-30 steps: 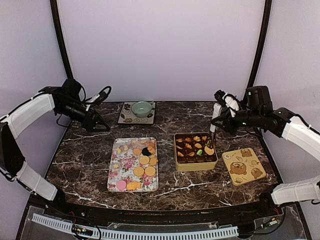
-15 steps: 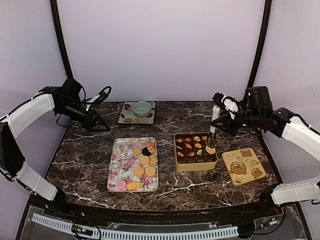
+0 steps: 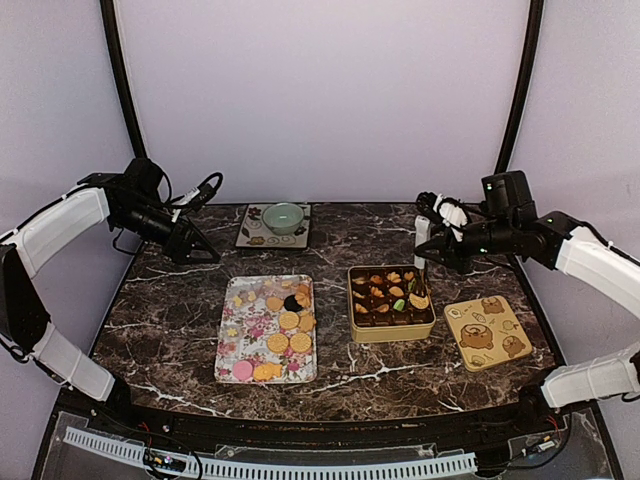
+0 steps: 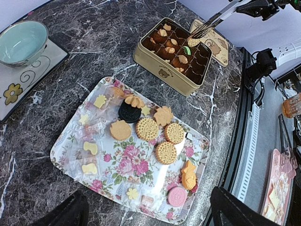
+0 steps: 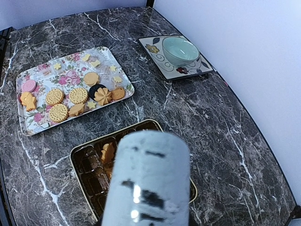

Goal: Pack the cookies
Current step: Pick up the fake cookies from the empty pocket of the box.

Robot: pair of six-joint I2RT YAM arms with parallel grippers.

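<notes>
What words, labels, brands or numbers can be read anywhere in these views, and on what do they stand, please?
No text can be read.
Gold tin, side emblem: too small to read.
White-wrapped tongs, dark marks: blurred, unreadable.
Tan lid: animal pictures only, no words seen.

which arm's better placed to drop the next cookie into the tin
Right. The right gripper holds tongs whose tips reach over the gold tin. The left gripper is open and empty near the table's far left edge, apart from both floral tray and tin.
</notes>
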